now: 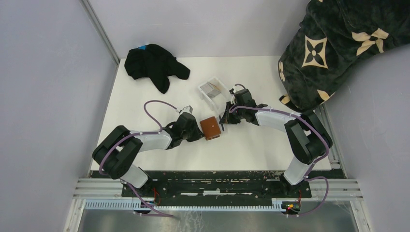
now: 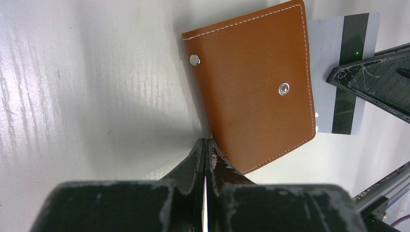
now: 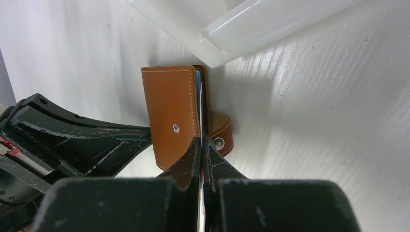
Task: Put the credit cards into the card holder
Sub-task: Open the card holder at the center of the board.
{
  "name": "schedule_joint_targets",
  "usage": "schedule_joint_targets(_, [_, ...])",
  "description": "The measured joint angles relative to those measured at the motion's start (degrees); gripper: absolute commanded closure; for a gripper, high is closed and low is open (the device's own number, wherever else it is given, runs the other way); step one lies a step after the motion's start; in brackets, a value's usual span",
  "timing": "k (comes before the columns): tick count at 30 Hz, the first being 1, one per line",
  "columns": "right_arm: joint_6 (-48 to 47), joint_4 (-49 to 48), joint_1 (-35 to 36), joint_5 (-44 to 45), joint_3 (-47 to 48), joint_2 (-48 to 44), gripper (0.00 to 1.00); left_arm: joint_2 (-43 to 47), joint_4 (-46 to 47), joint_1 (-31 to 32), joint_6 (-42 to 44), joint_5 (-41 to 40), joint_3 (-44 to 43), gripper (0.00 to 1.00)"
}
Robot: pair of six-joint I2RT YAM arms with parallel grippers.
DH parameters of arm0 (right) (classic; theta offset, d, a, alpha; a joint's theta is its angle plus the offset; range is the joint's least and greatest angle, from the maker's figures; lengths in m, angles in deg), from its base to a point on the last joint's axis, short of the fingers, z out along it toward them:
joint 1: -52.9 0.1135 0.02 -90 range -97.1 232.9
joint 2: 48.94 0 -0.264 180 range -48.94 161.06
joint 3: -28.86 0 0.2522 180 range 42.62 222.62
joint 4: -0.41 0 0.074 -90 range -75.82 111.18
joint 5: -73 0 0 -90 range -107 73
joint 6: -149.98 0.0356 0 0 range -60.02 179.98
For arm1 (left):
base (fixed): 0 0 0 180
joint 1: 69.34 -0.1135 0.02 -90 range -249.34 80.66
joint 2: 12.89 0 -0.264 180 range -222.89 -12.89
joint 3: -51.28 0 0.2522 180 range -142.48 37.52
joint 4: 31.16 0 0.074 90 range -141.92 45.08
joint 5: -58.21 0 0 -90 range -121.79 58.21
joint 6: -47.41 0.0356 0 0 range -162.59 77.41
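Note:
The brown card holder (image 1: 211,128) lies mid-table between both grippers. In the left wrist view the card holder (image 2: 251,87) shows its closed outer face with two snaps. A grey credit card (image 2: 321,58) with a black stripe sticks out from its far side. My right gripper (image 3: 201,141) is shut on this card, seen edge-on as it runs into the fold of the card holder (image 3: 169,111); the snap tab (image 3: 221,133) hangs to the right. My left gripper (image 2: 205,142) is shut, its tips against the holder's near edge, with nothing seen between them. More credit cards (image 1: 211,88) lie in the tray.
A clear plastic tray (image 1: 218,96) stands just behind the card holder, close above the right gripper (image 1: 224,119). A black cloth (image 1: 152,65) lies at the back left. A dark patterned blanket (image 1: 333,43) hangs over the back right corner. The left gripper (image 1: 197,129) rests left of the holder.

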Motion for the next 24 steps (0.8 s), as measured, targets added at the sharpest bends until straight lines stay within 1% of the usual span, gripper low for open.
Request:
schedule_joint_targets(12, [0.37, -0.09, 0.00, -0.07, 0.00, -0.24, 0.99, -0.42, 0.87, 0.00, 0.00, 0.50, 0.00, 0.97])
schedule_joint_targets(24, [3.06, -1.36, 0.04, -1.79, 0.00, -1.03, 0.99, -0.42, 1.44, 0.00, -0.02, 0.55, 0.26, 0.97])
